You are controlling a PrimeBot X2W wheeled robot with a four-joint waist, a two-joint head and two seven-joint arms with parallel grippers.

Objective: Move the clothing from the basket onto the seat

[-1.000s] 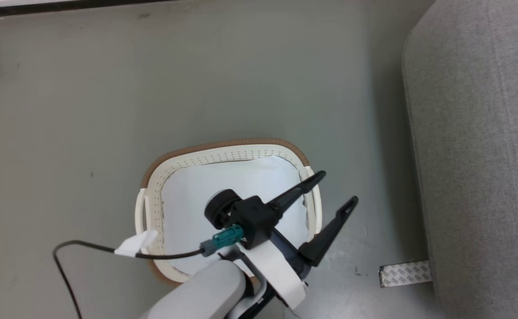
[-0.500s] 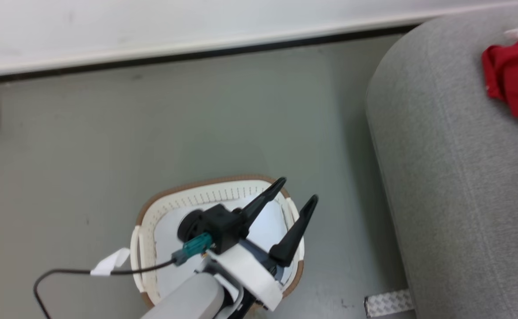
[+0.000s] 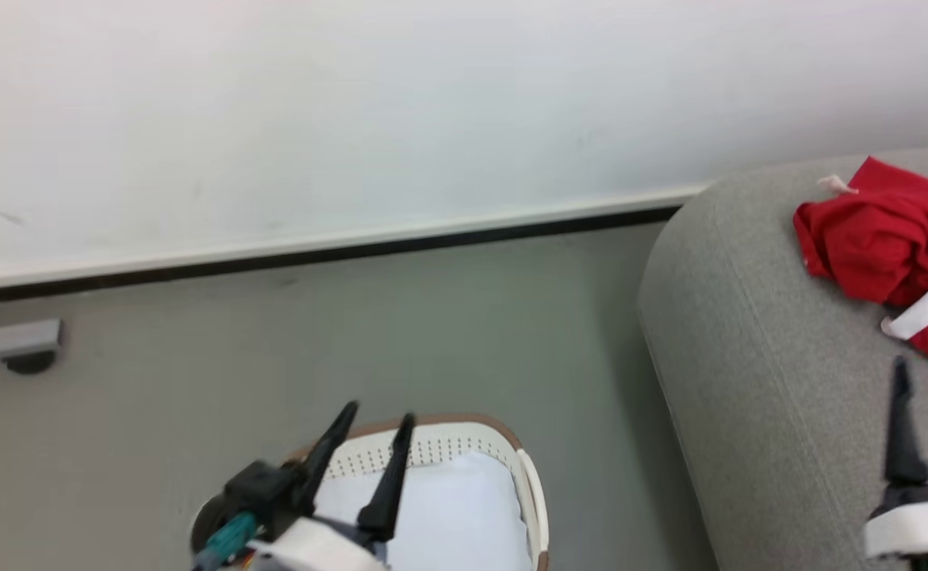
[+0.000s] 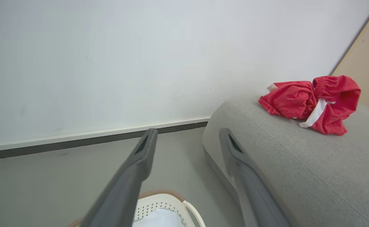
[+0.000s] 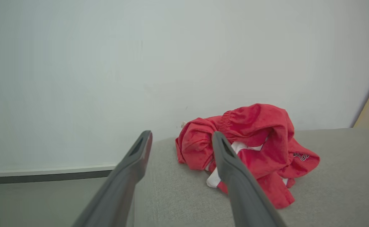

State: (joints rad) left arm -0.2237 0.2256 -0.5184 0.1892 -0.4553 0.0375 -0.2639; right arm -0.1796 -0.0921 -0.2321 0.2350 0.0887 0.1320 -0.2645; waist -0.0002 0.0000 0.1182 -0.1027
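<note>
Your right gripper (image 5: 182, 135) has its two fingers spread apart with nothing between them, poised over the seat (image 5: 329, 195). The clothing (image 5: 260, 138), a crumpled red bundle with white trim, lies on the grey cushion close ahead of the fingertips, more toward the right finger's side, with the wall (image 5: 108, 63) behind it. Your left gripper (image 4: 187, 130) is also spread wide and empty. The basket (image 4: 159, 205) stands on the floor (image 3: 432, 317) directly beneath that gripper, its white liner (image 3: 448, 507) showing inside. From the left gripper, the clothing is well ahead and off to the right, up on the seat.
</note>
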